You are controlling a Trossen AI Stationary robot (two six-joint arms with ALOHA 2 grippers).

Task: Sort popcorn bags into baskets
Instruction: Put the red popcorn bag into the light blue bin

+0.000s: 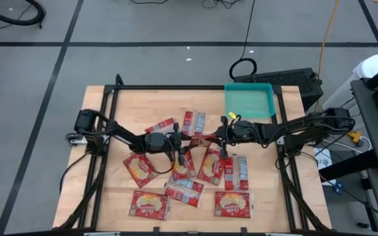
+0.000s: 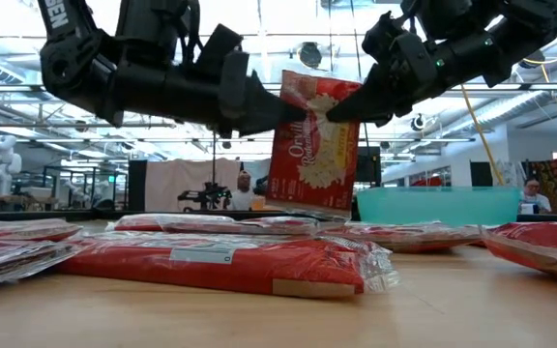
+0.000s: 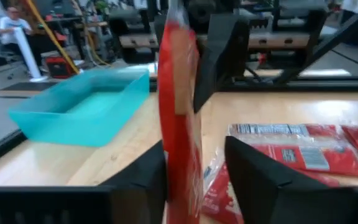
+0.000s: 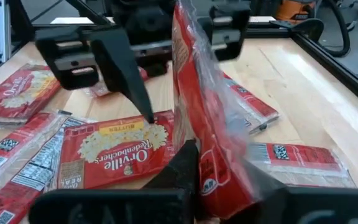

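Basket (image 1: 249, 100) sitting at the table's far right corner, nothing showing inside it.
Right gripper (image 2: 341, 108) is clamping one popcorn bag (image 2: 312, 145) upright in midair; left gripper (image 2: 283, 113) is standing parted around its edge. Other popcorn bags (image 1: 189, 180) are lying flat mid-table.

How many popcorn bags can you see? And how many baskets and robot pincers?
Bags: 10, counting the one in the air
Basket: 1
Pincers: 2, the left pincer and the right pincer
Total: 13
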